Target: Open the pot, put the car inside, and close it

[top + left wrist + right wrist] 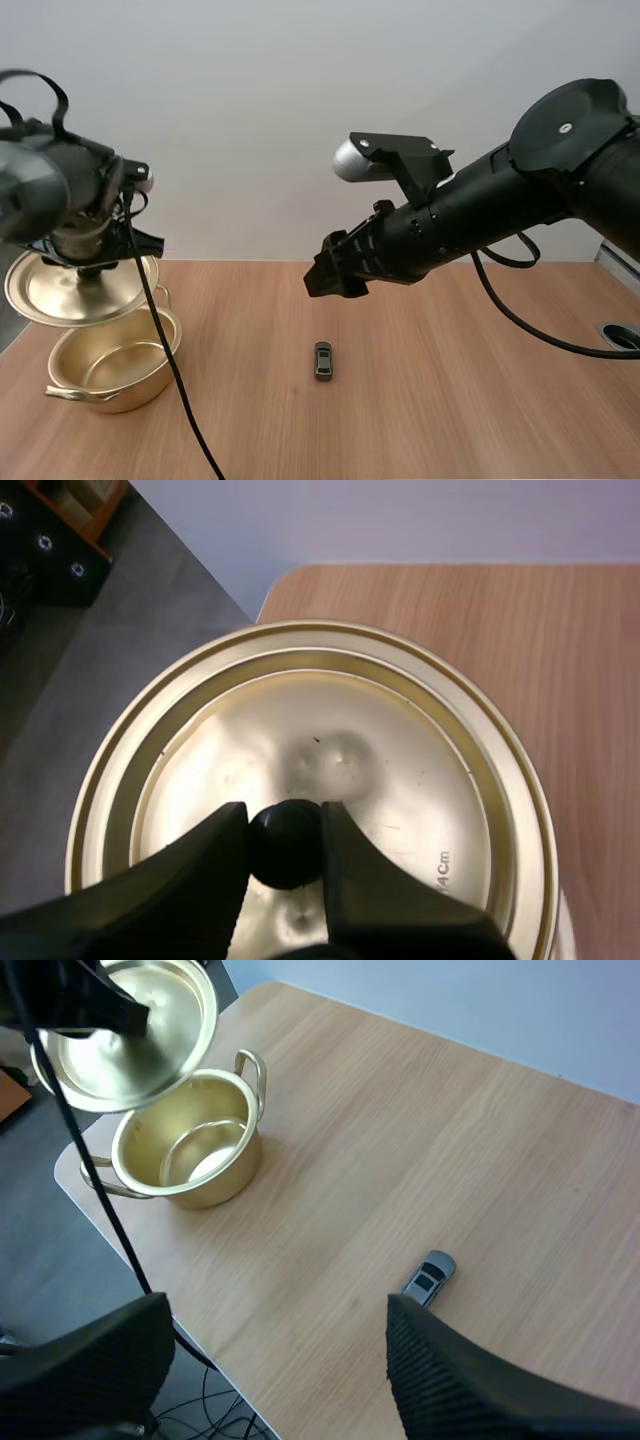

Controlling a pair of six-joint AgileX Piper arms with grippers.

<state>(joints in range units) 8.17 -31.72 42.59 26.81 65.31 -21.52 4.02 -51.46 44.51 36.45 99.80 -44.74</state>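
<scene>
An open gold pot [112, 366] stands near the table's left edge, its inside bare [190, 1150]. Just above and behind it hangs the gold lid [75, 290], slightly tilted. My left gripper [285, 815] is shut on the lid's black knob [287, 845], seen from above over the lid [400, 770]. A small grey toy car [323, 360] lies on the table's middle. My right gripper [335, 272] hovers above and behind the car. Its fingers stand wide apart and hold nothing [278, 1305], with the car [430, 1277] on the wood beyond one fingertip [400, 1320].
The wooden table [450, 400] has bare wood around the car and to the right. The pot sits close to the table's rounded left corner [75, 1175], with floor beyond it. A round hole [622, 336] is at the far right edge.
</scene>
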